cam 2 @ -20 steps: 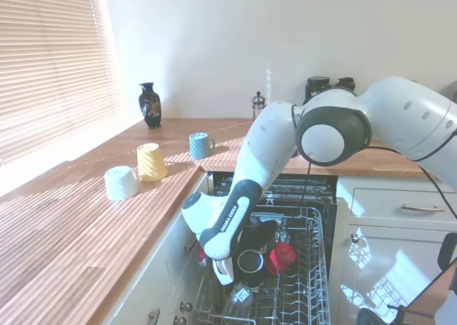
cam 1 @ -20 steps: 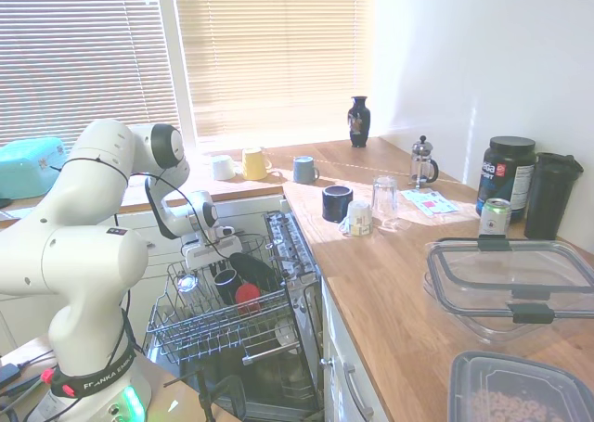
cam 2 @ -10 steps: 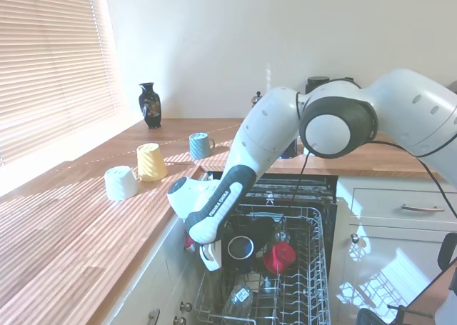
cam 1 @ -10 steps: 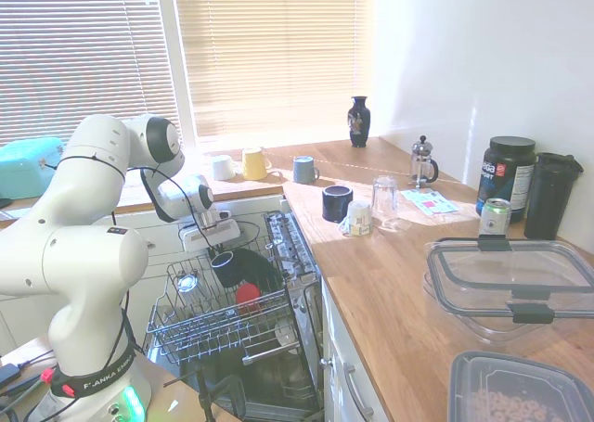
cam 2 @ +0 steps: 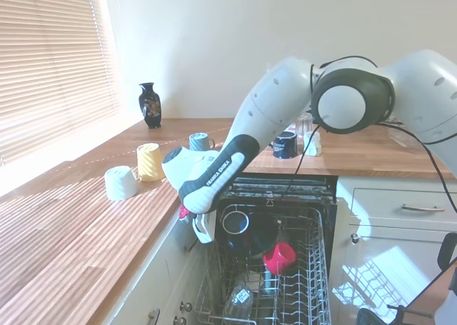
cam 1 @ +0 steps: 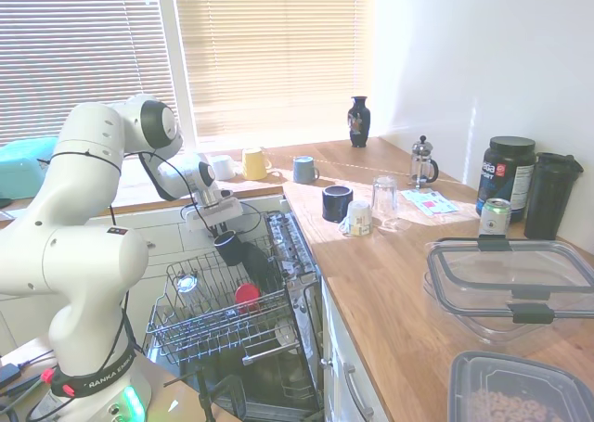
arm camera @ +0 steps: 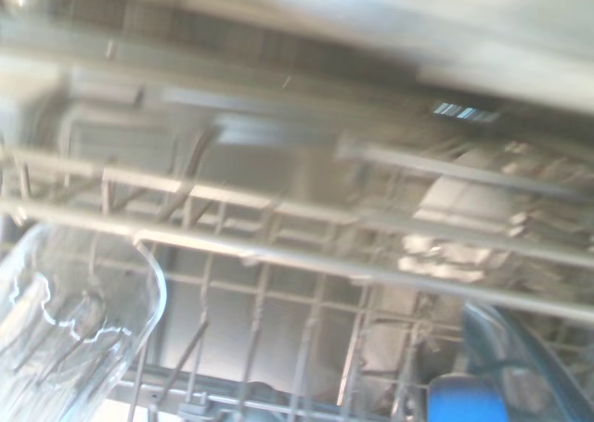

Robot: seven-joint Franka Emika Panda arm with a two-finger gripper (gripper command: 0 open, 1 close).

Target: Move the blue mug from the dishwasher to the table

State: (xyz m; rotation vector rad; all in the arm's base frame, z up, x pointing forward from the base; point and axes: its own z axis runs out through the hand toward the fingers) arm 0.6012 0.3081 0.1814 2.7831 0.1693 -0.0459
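We see the gripper [cam 1: 221, 229] closed on the blue mug [cam 1: 225, 246], which hangs clear above the wire rack [cam 1: 218, 306] of the open dishwasher [cam 1: 278, 348], below the edge of the table [cam 1: 390, 283]. The second exterior view shows what the first hides: the blue mug's open mouth [cam 2: 235, 222] tilted toward the camera, with a red cup [cam 2: 279, 256] lying on the rack below it. The first exterior view alone shows a second navy mug [cam 1: 337, 202] standing on the table beside an upturned glass [cam 1: 385, 199]. The blurred wrist view adds a clear glass [arm camera: 70, 325] among the rack's wires.
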